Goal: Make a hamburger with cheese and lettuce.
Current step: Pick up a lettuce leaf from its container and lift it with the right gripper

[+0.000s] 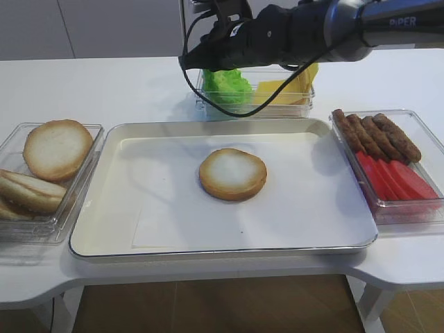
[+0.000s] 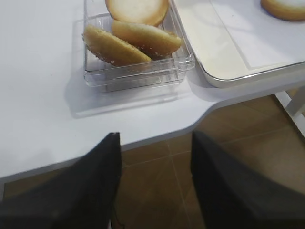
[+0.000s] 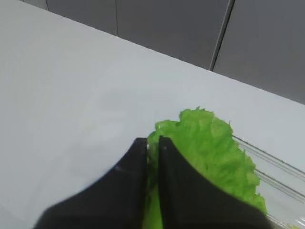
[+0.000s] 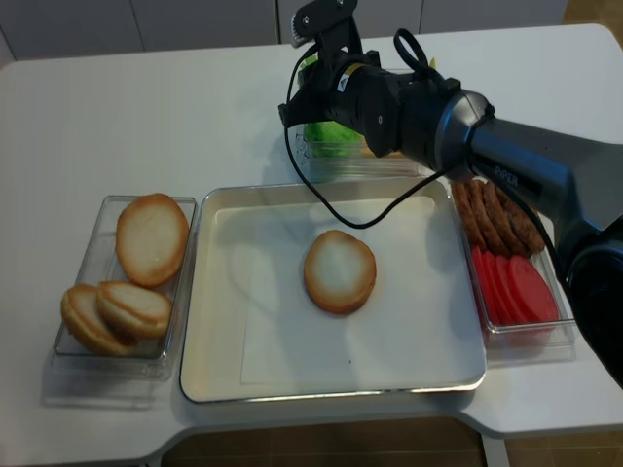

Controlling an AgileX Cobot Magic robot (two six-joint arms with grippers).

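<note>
The hamburger bun half (image 1: 232, 173) lies cut face up in the middle of the white tray (image 1: 139, 229). The frilly green lettuce (image 1: 227, 83) sits in a clear box behind the tray, with the yellow cheese (image 1: 281, 91) slices beside it on the right. My right gripper (image 1: 186, 64) hangs over the left edge of the lettuce (image 3: 214, 152). Its jaws are nearly together, and green shows through the thin slit between them (image 3: 152, 140). My left gripper (image 2: 155, 138) is open and holds nothing, low by the table's front left edge, with brown floor showing between its fingers.
A clear box with bun halves (image 1: 48, 159) stands left of the tray. Another clear box at the right holds sausages (image 1: 374, 132) and red slices (image 1: 395, 180). The right arm and its cable (image 1: 229, 111) stretch across above the back box.
</note>
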